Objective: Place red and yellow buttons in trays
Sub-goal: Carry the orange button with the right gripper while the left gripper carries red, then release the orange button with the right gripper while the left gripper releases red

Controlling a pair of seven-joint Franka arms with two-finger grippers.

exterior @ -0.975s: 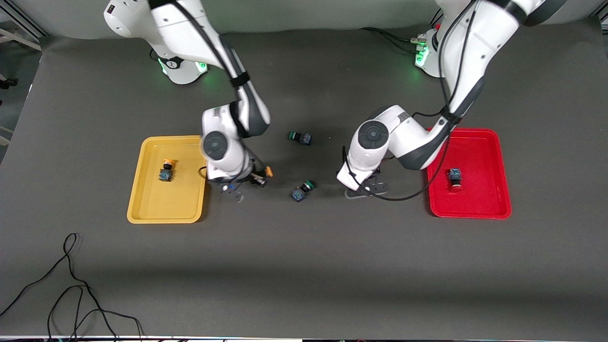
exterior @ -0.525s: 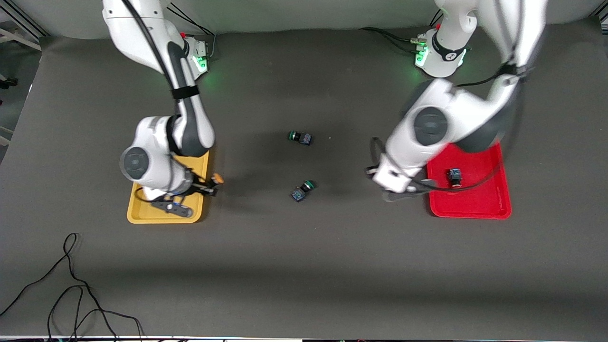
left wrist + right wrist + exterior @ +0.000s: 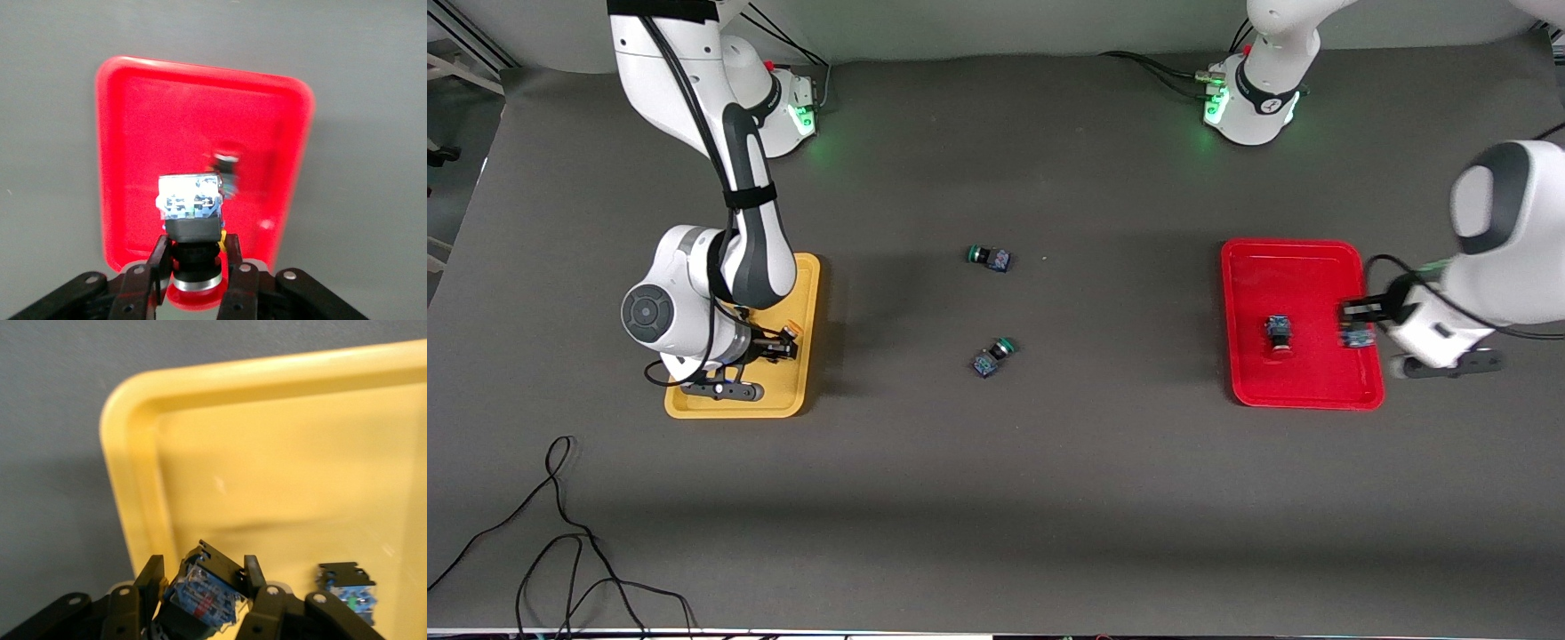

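1. I count one button done per tray: a red-capped button [image 3: 1280, 335] lies in the red tray [image 3: 1303, 388] at right of frame, another button [image 3: 347, 590] in the yellow tray [image 3: 734, 404] at left.
2. Left gripper [image 3: 1357, 324] over the red tray's edge clamps a dark button [image 3: 192, 213]; right gripper [image 3: 781, 343] over the yellow tray grips another [image 3: 203, 597]. Both await release.
3. Two green-capped switches [image 3: 989, 258] stay mid-frame.

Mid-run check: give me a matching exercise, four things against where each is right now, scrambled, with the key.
Things:
1. left gripper
2. right gripper
3. red tray
4. two green-capped switches

Places or states:
A. toward the left arm's end of the table, one button lying in it
B. on the bare mat between the trays
C. over the yellow tray, shut on a button
D. over the red tray's edge, shut on a button

Pairs: 1-D, 2-C, 3-A, 4-B
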